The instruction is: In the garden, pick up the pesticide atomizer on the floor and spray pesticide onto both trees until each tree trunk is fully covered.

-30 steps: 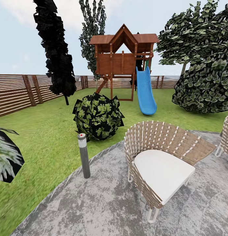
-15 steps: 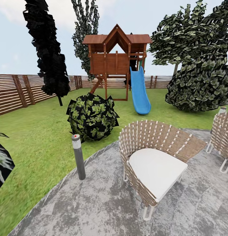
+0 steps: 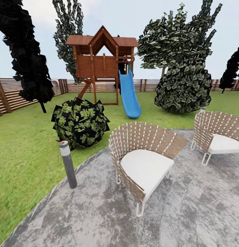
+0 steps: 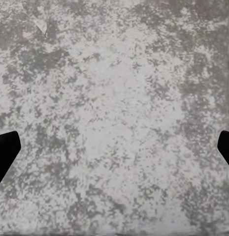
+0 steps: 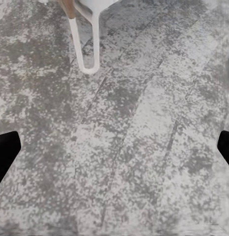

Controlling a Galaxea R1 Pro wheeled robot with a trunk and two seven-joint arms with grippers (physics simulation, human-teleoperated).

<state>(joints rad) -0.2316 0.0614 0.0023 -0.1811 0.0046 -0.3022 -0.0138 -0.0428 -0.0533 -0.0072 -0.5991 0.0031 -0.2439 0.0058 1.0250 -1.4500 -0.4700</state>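
Across the lower half of the head view spreads a mottled grey stone patio (image 3: 188,212), bordered at left by green lawn (image 3: 23,151). At centre sits a woven wicker chair (image 3: 143,154) with a white cushion on white hoop legs; a second wicker chair (image 3: 218,137) stands at right. A grey cylindrical bollard lamp (image 3: 68,164) with a red dot on top rises upright at the patio edge, near a round leafy bush (image 3: 80,121). Upper centre shows a wooden playhouse (image 3: 100,58) with a blue slide (image 3: 129,92), before a brown slatted fence (image 3: 16,92). A broad-crowned tree (image 3: 177,41) stands upper right, its thin trunk (image 3: 163,72) nearly vertical. Both wrist views look onto grey paving; the left gripper (image 4: 114,147) and right gripper (image 5: 114,147) are spread wide, black fingertips (image 4: 6,150) at the frame edges, holding nothing.
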